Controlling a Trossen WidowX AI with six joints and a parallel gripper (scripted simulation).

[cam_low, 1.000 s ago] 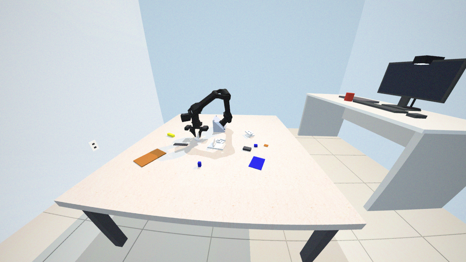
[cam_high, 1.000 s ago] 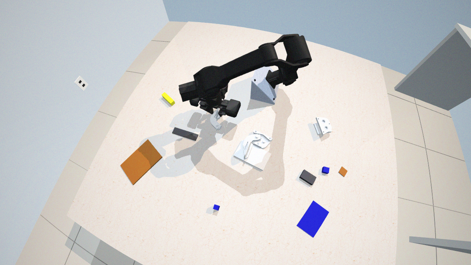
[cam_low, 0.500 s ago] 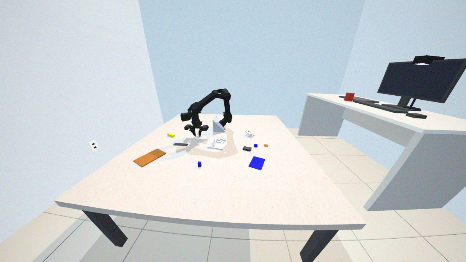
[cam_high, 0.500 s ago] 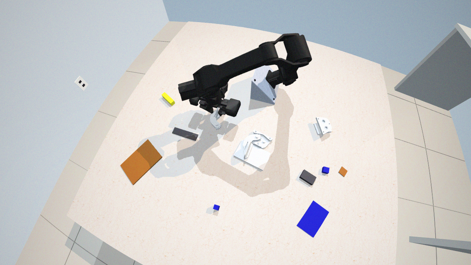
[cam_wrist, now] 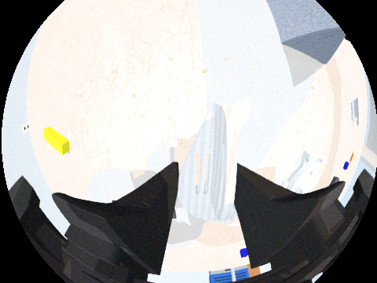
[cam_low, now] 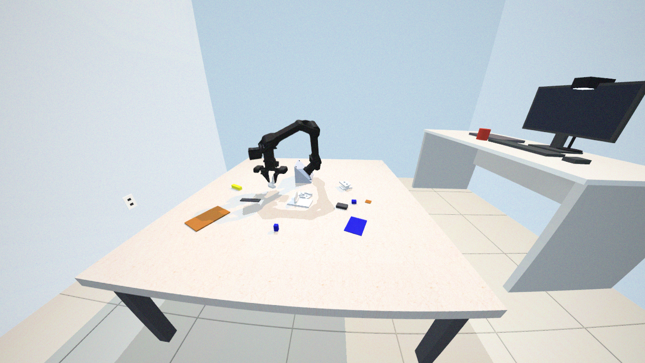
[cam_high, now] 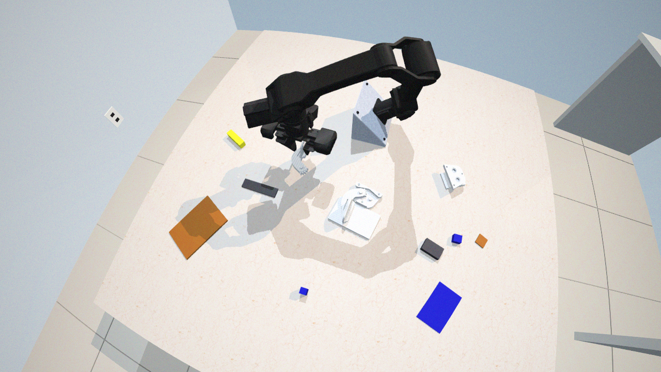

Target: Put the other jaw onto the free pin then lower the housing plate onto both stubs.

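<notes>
My gripper (cam_high: pixel 300 149) (cam_low: pixel 271 181) (cam_wrist: pixel 203 167) is shut on the loose pale jaw (cam_high: pixel 299 161) (cam_low: pixel 271 185) (cam_wrist: pixel 212 177), which hangs just above the table, left of the base. Its toothed end points down toward the front in the top view; its ribbed face shows between my fingers in the wrist view. The white base (cam_high: pixel 365 224) (cam_low: pixel 297 204) lies flat at the table's middle. The mounted jaw (cam_high: pixel 352 196) curves over the base's left part. The free pin is too small to make out surely. The white housing plate (cam_high: pixel 456 177) (cam_low: pixel 344 183) (cam_wrist: pixel 355 111) stands apart, tilted, right of the base.
A dark bar (cam_high: pixel 260 187) (cam_low: pixel 250 199) lies left of the base, with an orange panel (cam_high: pixel 196 226) beyond it. A yellow block (cam_high: pixel 235 138) (cam_wrist: pixel 56 140) is behind left. A dark block (cam_high: pixel 431 248), blue cubes (cam_high: pixel 456 238) (cam_high: pixel 303 291) and a blue sheet (cam_high: pixel 439 307) lie in front and right.
</notes>
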